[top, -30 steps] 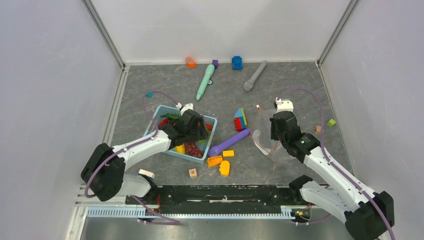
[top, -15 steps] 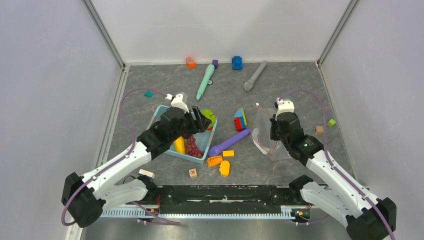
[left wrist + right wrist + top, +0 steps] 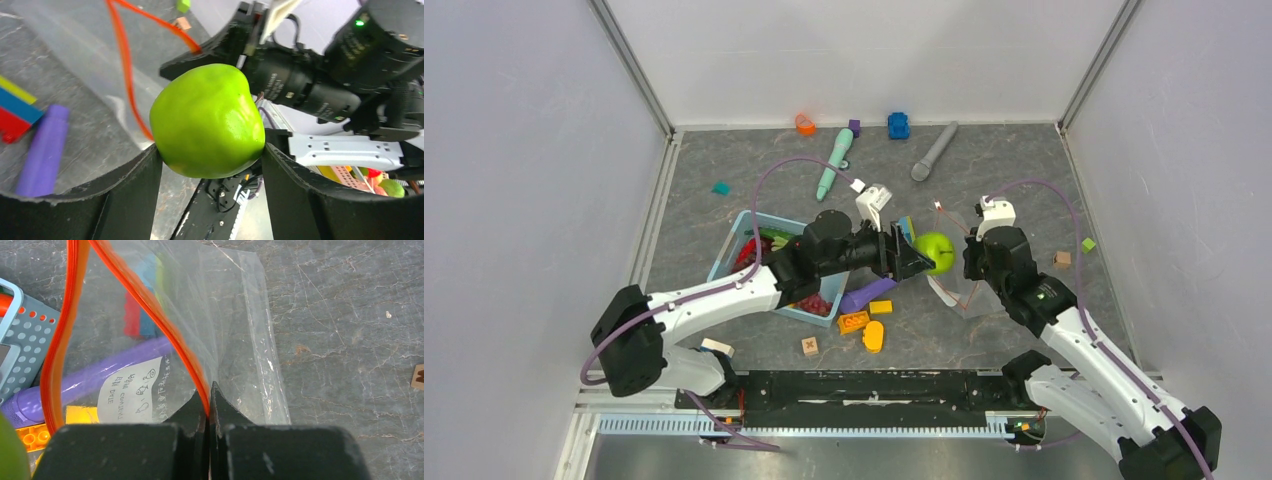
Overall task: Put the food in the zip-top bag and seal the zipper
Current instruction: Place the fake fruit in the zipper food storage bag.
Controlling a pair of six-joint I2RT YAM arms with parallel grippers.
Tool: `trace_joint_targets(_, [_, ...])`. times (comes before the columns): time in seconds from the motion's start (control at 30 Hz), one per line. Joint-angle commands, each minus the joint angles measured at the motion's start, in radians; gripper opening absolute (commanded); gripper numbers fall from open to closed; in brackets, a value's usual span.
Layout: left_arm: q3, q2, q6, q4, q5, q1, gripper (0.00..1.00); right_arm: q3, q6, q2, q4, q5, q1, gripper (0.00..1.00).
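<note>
My left gripper [image 3: 921, 258] is shut on the green apple [image 3: 935, 253], which is pinched between both fingers [image 3: 207, 120] and held in the air just left of the zip-top bag [image 3: 952, 232]. The bag's mouth gapes open and the orange-red zipper [image 3: 150, 305] curves in a loop. My right gripper [image 3: 210, 390] is shut on that zipper strip and holds the edge up [image 3: 974, 262]. More food lies in the light-blue basket [image 3: 742, 228]: a red chilli [image 3: 749, 250], grapes [image 3: 816, 303] and a green vegetable [image 3: 774, 235].
A purple cylinder [image 3: 869, 293] lies between the basket and the bag, with stacked blocks [image 3: 906, 235] behind it. An orange block [image 3: 854, 322] and a wooden cube [image 3: 810, 346] sit nearer me. A teal pen [image 3: 834, 163] and a grey microphone [image 3: 934, 152] lie at the back.
My left arm rose out of the basket with the green apple and swung right to the bag's mouth. My right gripper stayed shut on the zipper.
</note>
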Motion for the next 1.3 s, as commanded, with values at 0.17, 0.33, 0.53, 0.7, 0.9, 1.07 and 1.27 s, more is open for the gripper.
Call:
trace_joint_targets(0.17, [0.076, 0.073, 0.052, 0.127, -0.017, -0.049, 0.37, 0.007, 0.007, -0.021, 0.048, -0.029, -0.003, 0.0])
trace_joint_targets(0.33, [0.079, 0.13, 0.067, 0.107, -0.079, -0.048, 0.36, 0.019, 0.031, -0.032, 0.09, -0.134, -0.002, 0.0])
trace_joint_targets(0.53, [0.056, 0.104, 0.089, 0.022, -0.273, -0.049, 0.35, 0.04, 0.055, -0.034, 0.108, -0.228, -0.002, 0.0])
trace_joint_targets(0.7, [0.088, 0.101, 0.111, -0.109, -0.435, -0.05, 0.36, 0.056, 0.081, -0.033, 0.117, -0.312, -0.002, 0.0])
trace_joint_targets(0.9, [0.115, 0.112, 0.135, -0.159, -0.472, -0.052, 0.41, 0.077, 0.092, -0.025, 0.117, -0.361, -0.002, 0.0])
trace_joint_targets(1.07, [0.132, 0.114, 0.152, -0.159, -0.408, -0.053, 0.7, 0.073, 0.111, -0.019, 0.122, -0.352, -0.002, 0.0])
trace_joint_targets(1.27, [0.129, 0.087, 0.171, -0.169, -0.33, -0.054, 1.0, 0.066, 0.149, -0.014, 0.122, -0.308, -0.002, 0.0])
